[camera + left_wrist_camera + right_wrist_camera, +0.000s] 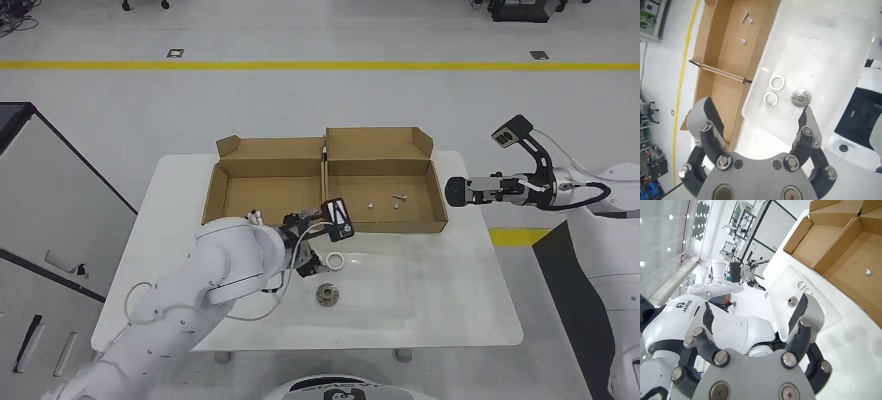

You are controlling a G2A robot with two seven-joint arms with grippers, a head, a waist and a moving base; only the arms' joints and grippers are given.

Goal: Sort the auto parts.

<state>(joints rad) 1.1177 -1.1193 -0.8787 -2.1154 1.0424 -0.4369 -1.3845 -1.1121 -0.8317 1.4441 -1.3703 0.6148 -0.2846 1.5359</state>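
The left gripper (pixel 756 104), fingers apart, should centre over the nearer ring (pixel 765 98) beyond its fingertips (right gripper (pixel 755 299) also spread).

White surface (pixel 470 300), rounded corners. Far side: 2 open cardboard boxes, touching side by side: L box (pixel 265 195), R box (pixel 420 200). Near side, just in front of boxes: shallow white tray (pixel 385 290), sits directly on surface. In tray: 2 metal rings (pixel 771 83) close together, flanged hub (pixel 801 98) just beside them.
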